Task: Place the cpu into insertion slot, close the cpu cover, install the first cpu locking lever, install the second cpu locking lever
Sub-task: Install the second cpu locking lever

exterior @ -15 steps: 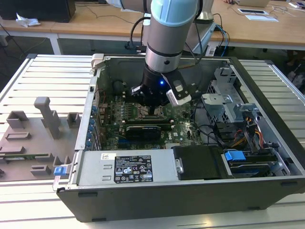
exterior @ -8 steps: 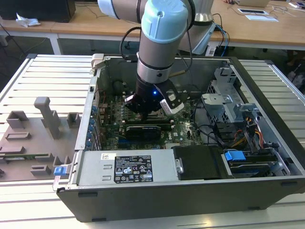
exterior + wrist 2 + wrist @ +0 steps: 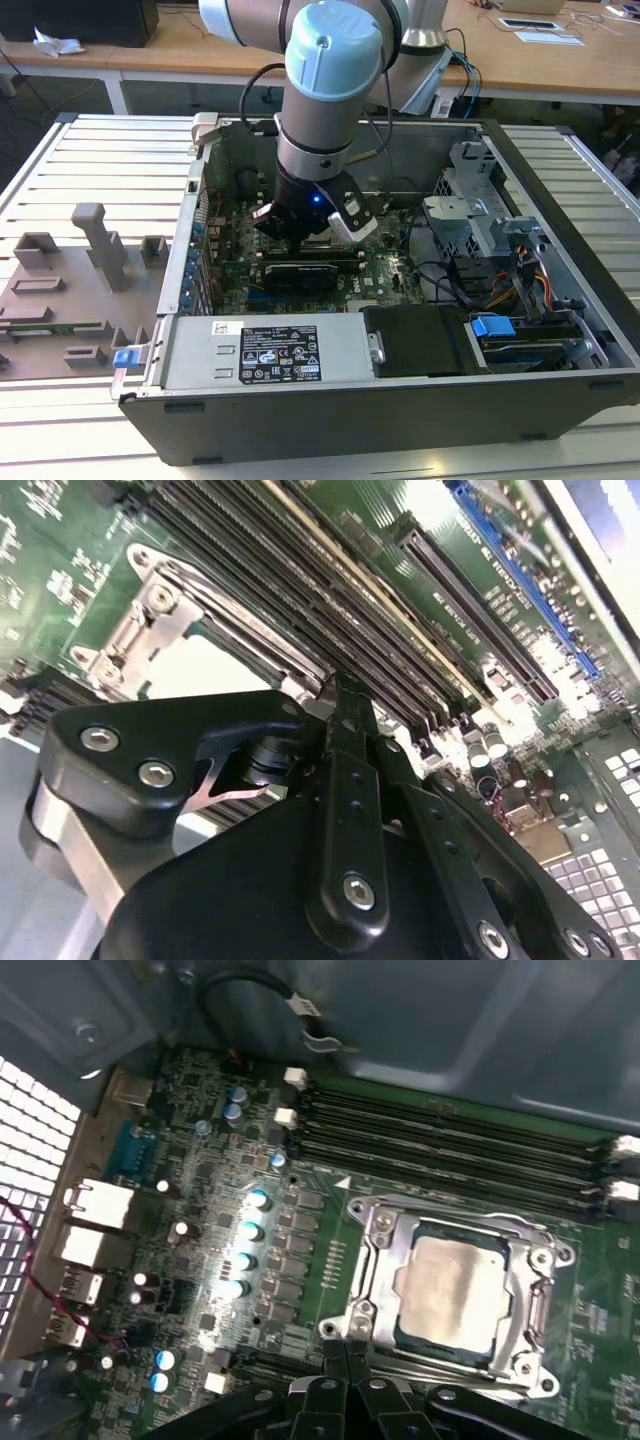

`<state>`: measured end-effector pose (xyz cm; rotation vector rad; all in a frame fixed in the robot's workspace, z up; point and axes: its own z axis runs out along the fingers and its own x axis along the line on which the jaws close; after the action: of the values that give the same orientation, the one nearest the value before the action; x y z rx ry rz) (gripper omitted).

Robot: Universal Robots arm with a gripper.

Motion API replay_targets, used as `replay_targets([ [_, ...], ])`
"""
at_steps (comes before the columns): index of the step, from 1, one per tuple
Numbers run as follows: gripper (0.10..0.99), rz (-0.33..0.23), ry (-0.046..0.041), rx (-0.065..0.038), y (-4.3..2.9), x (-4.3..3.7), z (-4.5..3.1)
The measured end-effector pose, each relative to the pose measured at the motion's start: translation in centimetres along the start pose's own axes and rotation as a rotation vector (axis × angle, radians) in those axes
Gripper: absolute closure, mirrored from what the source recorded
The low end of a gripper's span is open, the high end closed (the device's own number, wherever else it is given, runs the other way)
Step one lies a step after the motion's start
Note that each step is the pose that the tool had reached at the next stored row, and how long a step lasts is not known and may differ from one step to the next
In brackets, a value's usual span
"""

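lab/workshop | open computer case (image 3: 400, 400) on slatted metal bench (image 3: 100, 160) | wooden desks (image 3: 560, 60) behind

A square cpu (image 3: 452, 1287) with a dull silver metal top lies flat in the insertion slot (image 3: 402, 1332), a dark square socket set into the green circuit board beside the long black memory slots. The cpu cover (image 3: 372, 1260), a thin silver metal frame with a large square cut-out, lies closed down around the chip, its centre leaving the silver top exposed. In the second wrist view, the cover's (image 3: 150, 620) bright metal edge shows next to the pale chip (image 3: 200, 670).
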<state>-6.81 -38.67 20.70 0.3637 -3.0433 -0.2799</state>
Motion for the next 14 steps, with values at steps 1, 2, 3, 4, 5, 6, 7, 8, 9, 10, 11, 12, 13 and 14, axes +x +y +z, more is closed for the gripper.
replay_targets([
  [1, 0.976, -0.002, -0.0001, -0.002, 0.02, 0.13, 0.04],
  [2, 0.976, -0.004, -0.0004, -0.005, 0.05, 0.27, 0.10],
  [3, 0.976, -0.006, -0.0006, -0.007, 0.07, 0.36, 0.13],
  [4, 0.976, -0.010, -0.0013, -0.013, 0.09, 0.50, 0.20],
  [5, 0.976, -0.014, -0.0018, -0.018, 0.13, 0.49, 0.25],
  [6, 0.976, -0.016, -0.0023, -0.021, 0.24, 0.47, 0.34],
  [7, 0.976, -0.019, -0.0023, -0.024, 0.36, 0.42, 0.54],
  [8, 0.976, -0.021, -0.0036, -0.028, 0.35, 0.39, 0.79],
  [9, 0.976, -0.022, -0.0038, -0.033, 0.29, 0.41, 1.03],
  [10, 0.976, -0.023, -0.0043, -0.035, 0.29, 0.40, 1.08],
  [11, 0.976, -0.024, -0.0054, -0.036, 0.27, 0.43, 1.11],
  [12, 0.976, -0.024, -0.0065, -0.036, 0.25, 0.46, 1.11],
  [13, 0.976, -0.025, -0.0080, -0.036, 0.21, 0.52, 1.10],
  [14, 0.976, -0.025, -0.0091, -0.035, 0.16, 0.58, 1.07],
])
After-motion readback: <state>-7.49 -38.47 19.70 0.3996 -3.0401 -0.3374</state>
